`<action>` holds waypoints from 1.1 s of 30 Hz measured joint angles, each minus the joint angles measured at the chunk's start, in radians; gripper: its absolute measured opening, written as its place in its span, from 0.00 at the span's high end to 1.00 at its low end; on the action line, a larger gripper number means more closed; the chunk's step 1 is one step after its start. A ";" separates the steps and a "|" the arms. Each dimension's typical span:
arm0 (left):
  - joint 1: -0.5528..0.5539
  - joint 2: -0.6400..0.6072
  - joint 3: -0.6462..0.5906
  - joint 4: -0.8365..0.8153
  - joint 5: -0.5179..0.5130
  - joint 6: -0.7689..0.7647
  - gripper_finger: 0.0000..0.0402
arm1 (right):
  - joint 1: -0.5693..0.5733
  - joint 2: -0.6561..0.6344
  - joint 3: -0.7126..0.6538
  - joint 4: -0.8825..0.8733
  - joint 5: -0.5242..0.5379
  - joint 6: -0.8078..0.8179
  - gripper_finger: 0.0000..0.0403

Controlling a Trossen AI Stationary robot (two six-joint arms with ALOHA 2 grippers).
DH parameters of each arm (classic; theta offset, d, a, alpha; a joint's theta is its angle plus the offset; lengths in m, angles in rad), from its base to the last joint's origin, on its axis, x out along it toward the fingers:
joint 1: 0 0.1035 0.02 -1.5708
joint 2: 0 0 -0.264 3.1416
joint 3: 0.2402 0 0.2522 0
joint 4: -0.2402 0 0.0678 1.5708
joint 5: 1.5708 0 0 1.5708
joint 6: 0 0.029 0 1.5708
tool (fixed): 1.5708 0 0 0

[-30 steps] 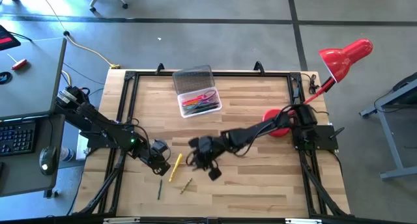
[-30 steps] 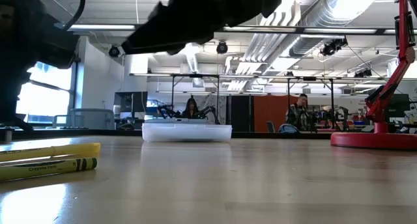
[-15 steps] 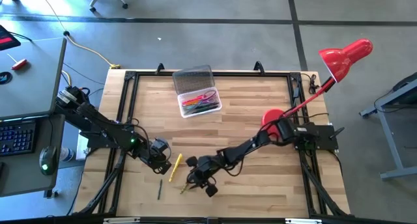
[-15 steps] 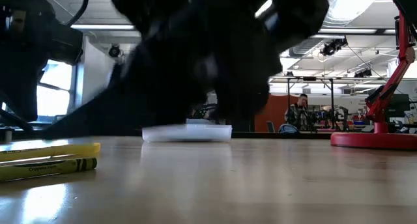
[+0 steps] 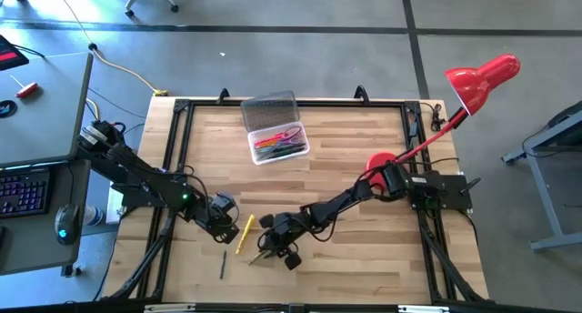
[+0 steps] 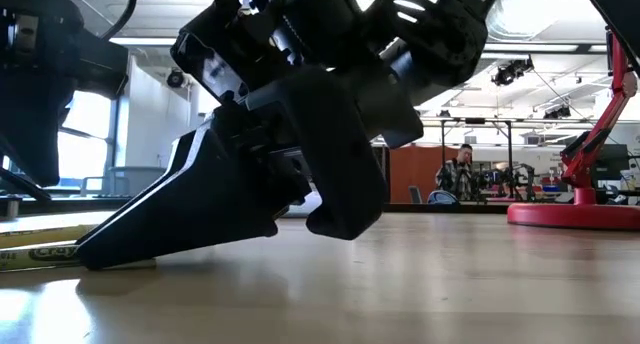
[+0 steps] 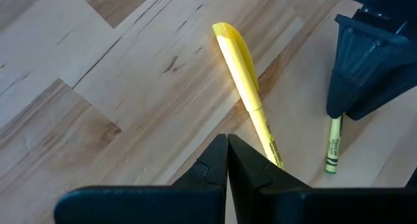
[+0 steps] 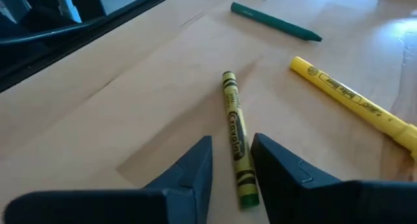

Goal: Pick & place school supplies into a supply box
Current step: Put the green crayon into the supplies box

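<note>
Right gripper (image 8: pixel 229 160) partly open, fingers astride olive crayon (image 8: pixel 236 137), not gripping; yellow highlighter (image 8: pixel 352 99) at two o'clock

Two dark, matte, multi-jointed arms, the left arm (image 5: pixel 145 181) and the right arm (image 5: pixel 350 204), with thin black cables looping along the links. The right gripper (image 8: pixel 229 160) ends in two broad, wedge-shaped black fingers (image 6: pixel 345 174) (white lettering marks the housing above).

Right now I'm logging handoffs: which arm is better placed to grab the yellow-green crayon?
Right. The right gripper is low over the table with open fingers straddling the crayon. The left gripper is shut, beside the yellow highlighter.
</note>
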 joint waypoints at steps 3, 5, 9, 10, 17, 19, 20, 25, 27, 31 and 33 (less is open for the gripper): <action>0.000 0.000 0.000 0.001 -0.007 0.000 0.90 | -0.003 0.000 0.000 -0.001 0.005 -0.001 0.84; 0.000 0.000 0.000 0.006 -0.009 0.000 0.90 | -0.006 0.000 0.000 -0.003 0.008 -0.020 0.91; 0.000 0.000 0.000 0.008 -0.028 0.000 0.90 | -0.023 -0.014 -0.002 -0.014 0.009 -0.007 0.97; 0.000 0.000 0.000 0.008 -0.029 0.000 0.90 | -0.030 -0.024 -0.004 -0.022 0.013 0.003 0.96; 0.000 0.000 0.000 0.008 -0.033 -0.001 0.90 | -0.115 -0.203 -0.004 -0.238 0.143 -0.111 0.98; 0.000 0.000 0.000 0.006 -0.036 0.000 0.90 | -0.151 -0.265 -0.004 -0.340 0.225 -0.159 0.98; 0.000 0.000 0.000 0.004 -0.042 0.000 0.90 | -0.172 -0.292 -0.004 -0.381 0.268 -0.175 0.97; 0.000 0.000 0.000 -0.003 -0.083 0.002 0.90 | -0.318 -0.376 -0.003 -0.471 0.426 -0.187 0.93; 0.000 0.000 0.000 -0.001 -0.107 0.021 0.90 | -0.383 -0.377 -0.003 -0.468 0.423 -0.159 0.94; 0.000 0.000 0.000 0.001 -0.112 0.044 0.90 | -0.507 -0.354 -0.004 -0.472 0.333 -0.063 0.98; 0.000 0.000 0.000 0.001 -0.112 0.044 0.90 | -0.551 -0.336 -0.005 -0.473 0.299 -0.026 0.98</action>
